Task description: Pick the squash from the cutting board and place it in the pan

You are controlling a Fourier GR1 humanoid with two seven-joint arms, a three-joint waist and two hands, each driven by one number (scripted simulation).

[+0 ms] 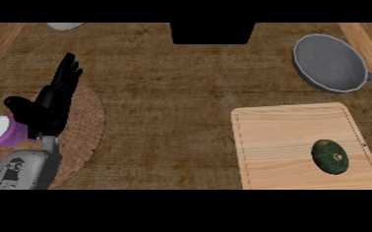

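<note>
Fingers straight and holding nothing, my left hand (52, 103) rests at nine o'clock over a woven mat (83, 132). Squash (330, 156) lies on the cutting board (283, 142) at four o'clock; pan (330, 63) sits at two o'clock.

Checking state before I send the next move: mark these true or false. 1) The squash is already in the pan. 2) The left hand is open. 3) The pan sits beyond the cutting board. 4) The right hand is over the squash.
1) False: the squash lies on the cutting board; the pan holds nothing.
2) True: the left hand rests open at the view's left, fingers up.
3) True.
4) False: no right hand shows in the head view.
</note>
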